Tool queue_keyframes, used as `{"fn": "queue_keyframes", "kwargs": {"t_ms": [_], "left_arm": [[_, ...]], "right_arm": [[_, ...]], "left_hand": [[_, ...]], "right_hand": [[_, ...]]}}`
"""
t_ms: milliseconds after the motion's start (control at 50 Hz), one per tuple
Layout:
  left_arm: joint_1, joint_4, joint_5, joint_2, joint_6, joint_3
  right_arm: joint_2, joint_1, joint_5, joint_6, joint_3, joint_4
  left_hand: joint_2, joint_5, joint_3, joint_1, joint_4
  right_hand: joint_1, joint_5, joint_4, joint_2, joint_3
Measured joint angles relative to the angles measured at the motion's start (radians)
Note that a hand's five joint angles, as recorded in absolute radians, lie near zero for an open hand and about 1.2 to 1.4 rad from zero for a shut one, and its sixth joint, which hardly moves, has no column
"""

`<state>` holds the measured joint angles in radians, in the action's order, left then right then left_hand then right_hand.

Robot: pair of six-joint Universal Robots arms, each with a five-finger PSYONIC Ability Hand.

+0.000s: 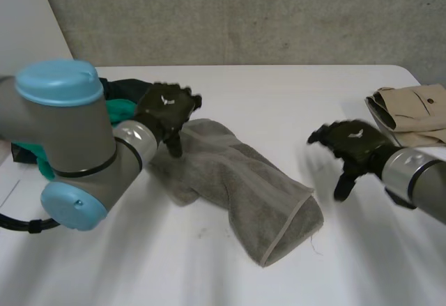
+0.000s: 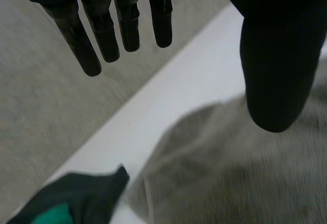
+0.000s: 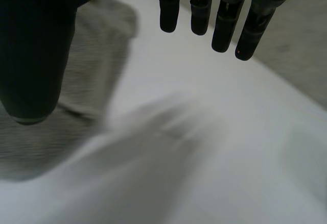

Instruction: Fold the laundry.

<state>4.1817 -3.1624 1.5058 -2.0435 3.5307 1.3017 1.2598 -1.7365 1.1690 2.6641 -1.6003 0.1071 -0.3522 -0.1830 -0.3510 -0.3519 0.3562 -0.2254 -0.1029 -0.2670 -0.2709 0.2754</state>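
Grey terry cloth: a towel [image 1: 237, 180] lies rumpled across the middle of the white worktop [image 1: 293, 97], running from upper left toward lower centre of the head view, where its hemmed end shows. It is neither flattened nor squared, so the fold proper is judged not yet begun.

The left hand [image 1: 166, 111] sits over the towel's upper-left end. Its fingers [image 2: 127, 25] are straight and spread, the thumb is set well away from them, and nothing is clasped between. In the left wrist view the cloth lies beneath the thumb and palm, which suggests the hand is placed to take that end. Whether the thumb touches the cloth cannot be told.

The right hand [image 1: 352, 146] hangs at centre right of the head view, over bare worktop and apart from the towel. Its fingers [image 3: 204, 9] are likewise extended, separated from the thumb and empty. In its wrist view the towel lies beside the thumb rather than under the palm, so a reach toward the hemmed end would be needed before both ends could be drawn out.

A beige garment [image 1: 414, 114], folded, rests at the right edge. A dark green garment [image 1: 115, 97] lies bunched behind the left arm at upper left. Both are probably kept aside to leave the centre free for the piece in hand.
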Motion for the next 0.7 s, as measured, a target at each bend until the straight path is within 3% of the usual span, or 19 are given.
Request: {"fn": "queue_keyframes", "kwargs": {"t_ms": [120, 280, 400, 620, 700], "left_arm": [[0.015, 0.011, -0.02, -0.15, 0.128, -0.03], [-0.016, 0.01, -0.064, -0.246, 0.159, -0.074], [-0.057, 0.007, -0.079, -0.257, 0.156, -0.09], [-0.073, 0.004, -0.062, -0.19, 0.152, -0.137], [-0.073, -0.008, -0.04, -0.06, 0.14, -0.173]], "right_arm": [[-0.046, -0.109, 0.0, -0.031, -0.022, 0.04], [-0.085, -0.163, 0.036, -0.039, -0.078, -0.067], [-0.092, -0.172, 0.105, -0.038, -0.096, -0.126], [-0.053, -0.143, 0.144, -0.022, -0.076, -0.133], [-0.009, -0.058, 0.138, 0.016, -0.056, -0.118]], "left_hand": [[-0.068, -0.067, -0.07, -0.074, 0.065], [-0.327, -0.319, -0.327, -0.342, 0.324], [-0.776, -0.757, -0.766, -0.766, 0.768], [-0.838, -0.8, -0.834, -0.774, 0.837], [-0.841, -0.8, -0.835, -0.774, 0.841]], "right_hand": [[-0.006, -0.005, -0.01, -0.005, 0.006], [-0.006, -0.005, -0.01, -0.005, 0.006], [-0.006, -0.003, -0.006, -0.002, 0.001], [0.021, 0.042, 0.027, 0.037, -0.047], [0.031, 0.043, 0.037, 0.055, -0.067]]}}
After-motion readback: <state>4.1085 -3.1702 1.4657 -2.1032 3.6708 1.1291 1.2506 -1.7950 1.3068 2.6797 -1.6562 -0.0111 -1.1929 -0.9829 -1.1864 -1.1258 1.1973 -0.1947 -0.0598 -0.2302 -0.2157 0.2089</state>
